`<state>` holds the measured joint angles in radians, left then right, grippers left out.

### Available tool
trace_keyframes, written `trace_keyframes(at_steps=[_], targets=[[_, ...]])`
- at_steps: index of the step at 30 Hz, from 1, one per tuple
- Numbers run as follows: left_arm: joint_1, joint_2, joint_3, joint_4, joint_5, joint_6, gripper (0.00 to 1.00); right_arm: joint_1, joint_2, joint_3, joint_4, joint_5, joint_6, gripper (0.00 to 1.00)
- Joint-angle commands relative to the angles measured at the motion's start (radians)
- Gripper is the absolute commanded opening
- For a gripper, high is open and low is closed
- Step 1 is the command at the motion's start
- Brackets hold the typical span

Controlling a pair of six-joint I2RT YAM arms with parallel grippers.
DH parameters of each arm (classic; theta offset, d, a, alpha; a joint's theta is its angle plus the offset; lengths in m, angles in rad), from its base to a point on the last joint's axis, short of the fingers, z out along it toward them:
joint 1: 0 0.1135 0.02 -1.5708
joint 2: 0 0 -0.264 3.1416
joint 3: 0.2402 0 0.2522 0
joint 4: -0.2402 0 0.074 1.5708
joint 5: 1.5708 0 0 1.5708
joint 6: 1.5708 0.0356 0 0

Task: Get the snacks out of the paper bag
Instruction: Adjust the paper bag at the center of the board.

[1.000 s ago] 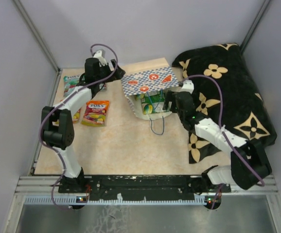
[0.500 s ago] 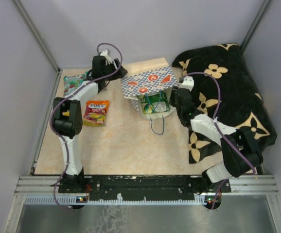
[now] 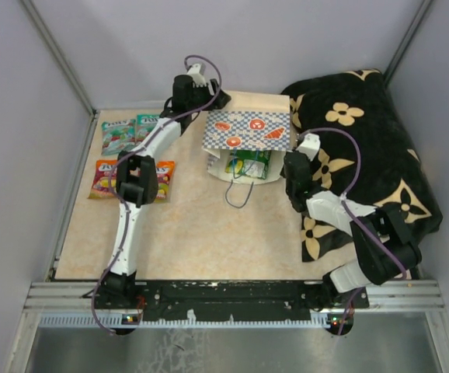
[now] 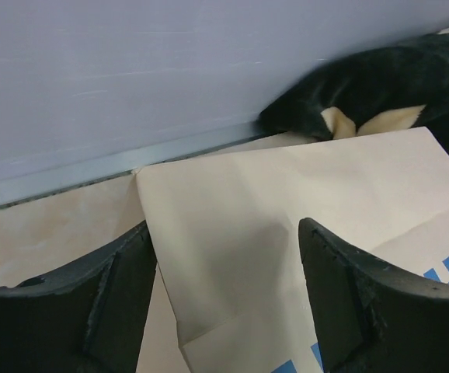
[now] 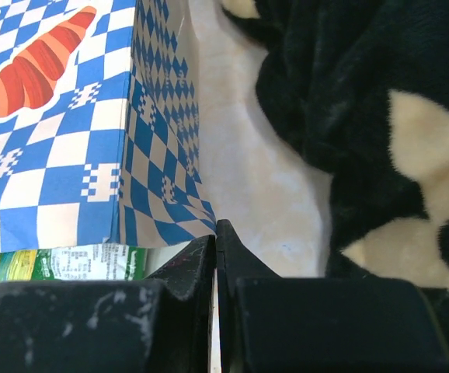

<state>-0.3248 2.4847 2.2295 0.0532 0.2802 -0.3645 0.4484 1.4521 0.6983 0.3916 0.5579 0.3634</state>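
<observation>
The paper bag (image 3: 248, 130) lies on its side, mouth toward the arms. Green snacks (image 3: 248, 165) show in the mouth, and one green packet (image 5: 61, 263) peeks out under the checkered wall (image 5: 61, 148). Several snacks lie out on the table at left: teal ones (image 3: 117, 136) and orange-yellow ones (image 3: 104, 177). My left gripper (image 3: 215, 101) is at the bag's far end. It stands open (image 4: 224, 287), its fingers either side of the tan base's left edge. My right gripper (image 3: 289, 165) is shut (image 5: 217, 229) on the bag's right mouth corner.
A black flower-patterned cloth (image 3: 364, 140) fills the right side, close beside my right arm. The bag's blue cord handle (image 3: 238, 194) trails on the table. Grey walls (image 4: 170, 70) stand just behind the bag. The left arm's elbow (image 3: 139, 179) hangs over the orange-yellow packets.
My left arm has moved a little to the right at the bag's far end. The right gripper has closed at the bag's mouth corner. The bag has shifted right and turned.
</observation>
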Motion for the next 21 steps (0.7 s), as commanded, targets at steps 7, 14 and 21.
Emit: trace_keyframes(at_steps=[7, 14, 21], targets=[[-0.008, 0.017, 0.092, 0.022, 0.086, 0.009, 0.83, -0.111, 0.095, 0.181, -0.025, -0.03, -0.005, 0.0], [0.075, -0.387, -0.35, 0.069, 0.165, 0.103, 1.0, -0.125, -0.013, 0.179, -0.136, -0.179, 0.032, 0.86], [0.125, -0.919, -1.046, 0.291, 0.085, 0.133, 1.0, -0.047, -0.27, -0.227, 0.037, -0.355, 0.518, 0.93]])
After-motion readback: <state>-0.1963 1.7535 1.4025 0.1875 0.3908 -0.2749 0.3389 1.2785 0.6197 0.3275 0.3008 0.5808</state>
